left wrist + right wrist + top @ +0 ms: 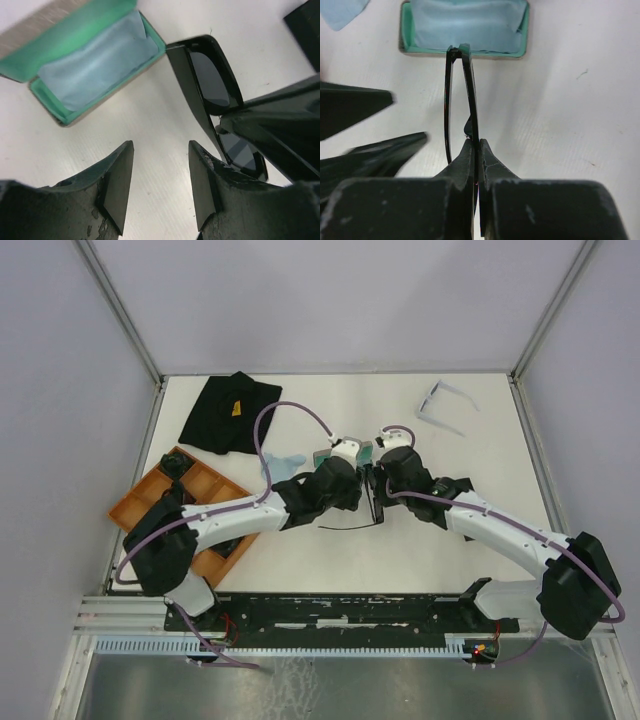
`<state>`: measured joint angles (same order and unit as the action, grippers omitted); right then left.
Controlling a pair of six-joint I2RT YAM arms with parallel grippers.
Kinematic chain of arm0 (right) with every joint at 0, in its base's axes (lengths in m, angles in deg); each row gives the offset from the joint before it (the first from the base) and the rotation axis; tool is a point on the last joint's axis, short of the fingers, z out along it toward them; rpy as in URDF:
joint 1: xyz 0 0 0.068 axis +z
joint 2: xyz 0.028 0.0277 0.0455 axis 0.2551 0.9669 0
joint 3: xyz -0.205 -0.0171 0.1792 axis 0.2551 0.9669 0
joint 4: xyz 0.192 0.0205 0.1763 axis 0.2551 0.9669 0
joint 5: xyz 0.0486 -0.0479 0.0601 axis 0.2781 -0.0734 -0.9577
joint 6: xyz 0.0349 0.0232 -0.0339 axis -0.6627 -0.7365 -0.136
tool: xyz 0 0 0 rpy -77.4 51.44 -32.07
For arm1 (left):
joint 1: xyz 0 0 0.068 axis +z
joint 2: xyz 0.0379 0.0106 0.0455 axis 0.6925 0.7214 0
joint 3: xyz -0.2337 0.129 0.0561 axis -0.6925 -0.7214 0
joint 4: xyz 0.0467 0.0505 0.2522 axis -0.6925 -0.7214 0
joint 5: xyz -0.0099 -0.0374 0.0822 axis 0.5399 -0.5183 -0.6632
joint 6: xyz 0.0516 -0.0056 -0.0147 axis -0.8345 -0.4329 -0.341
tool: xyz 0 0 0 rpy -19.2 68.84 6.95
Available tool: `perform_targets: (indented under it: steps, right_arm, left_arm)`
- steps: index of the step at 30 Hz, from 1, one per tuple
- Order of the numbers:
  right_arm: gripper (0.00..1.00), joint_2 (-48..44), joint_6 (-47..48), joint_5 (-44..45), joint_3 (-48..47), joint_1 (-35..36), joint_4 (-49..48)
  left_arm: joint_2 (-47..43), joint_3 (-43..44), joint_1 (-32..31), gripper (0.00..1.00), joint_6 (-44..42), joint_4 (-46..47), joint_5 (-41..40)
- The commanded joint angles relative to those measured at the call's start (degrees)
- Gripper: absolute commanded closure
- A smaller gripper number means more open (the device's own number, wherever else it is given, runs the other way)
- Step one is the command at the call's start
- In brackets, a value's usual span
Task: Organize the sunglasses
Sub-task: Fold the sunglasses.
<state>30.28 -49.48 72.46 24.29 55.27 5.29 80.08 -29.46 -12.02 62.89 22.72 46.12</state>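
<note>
1. The right claw (476, 146) is pinched tight on the black sunglasses (471, 90), which stand on edge near the middle of the table (570, 100).
2. The left claw (160, 187) gapes wide and holds nothing, at 9 o'clock of that pair.
3. An open teal-lined case (95, 65) with a blue cloth inside lies at 12 o'clock of them.
4. The lavender sunglasses (432, 402) lie unfolded at 1 o'clock, well apart.

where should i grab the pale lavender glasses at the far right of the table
The pale lavender glasses rest with both temples swung open, pointing right. Pinch the front frame at the bridge, coming straight down from above; the thin temples would likely flex or slip. Fine detail is too small to confirm.
</note>
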Motion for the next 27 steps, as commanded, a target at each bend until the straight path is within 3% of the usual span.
perform_targets:
  steps: [1, 6, 11, 20, 27]
  right_arm:
    - [1.0, -0.07, -0.37, 9.3, -2.37, -0.71, 1.9]
    - [1.0, 0.3, -1.62, 17.11, -5.2, -3.12, 2.43]
    - [1.0, -0.79, -4.65, 19.33, -8.92, -6.2, 2.63]
    - [1.0, -5.2, -5.46, 13.54, -10.55, -7.79, 1.59]
    - [1.0, -6.16, -0.74, 5.78, -9.76, -7.72, 3.73]
  left_arm:
    - [-11.19, -1.91, -0.36, 0.45, -3.66, 2.24, -6.77]
    - [-17.87, -5.7, -0.39, 0.45, -3.65, -0.59, -7.24]
    - [-21.49, -9.78, -0.75, 0.46, -1.36, -0.55, -3.36]
    - [-19.87, -12.79, -2.29, 0.46, -2.03, 2.33, -2.11]
    - [-12.53, -6.22, -2.18, 0.46, -4.26, -0.64, -10.12]
